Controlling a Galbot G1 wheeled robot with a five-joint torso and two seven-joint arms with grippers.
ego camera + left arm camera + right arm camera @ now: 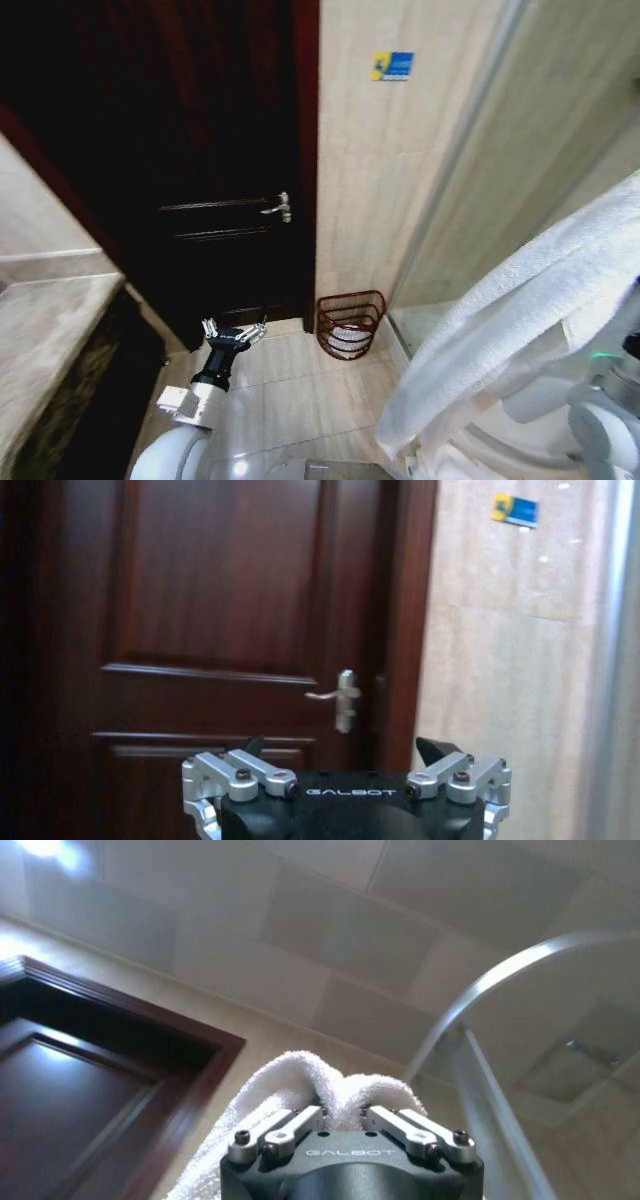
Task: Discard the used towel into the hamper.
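Observation:
The white towel (520,310) hangs in a long fold on the right in the head view, high above the floor. In the right wrist view my right gripper (345,1119) is shut on a bunched edge of the towel (340,1091), pointing up toward the ceiling. The hamper (350,325), a small reddish-brown wire basket with something white inside, stands on the floor against the tiled wall beside the door. My left gripper (233,335) is held low and open, left of the hamper and apart from it; it faces the door with nothing between its fingers (440,751).
A dark wooden door (200,170) with a metal handle (343,697) is shut ahead. A stone counter (50,340) runs along the left. A glass shower screen (480,160) stands at the right. Tiled floor (290,390) lies between me and the hamper.

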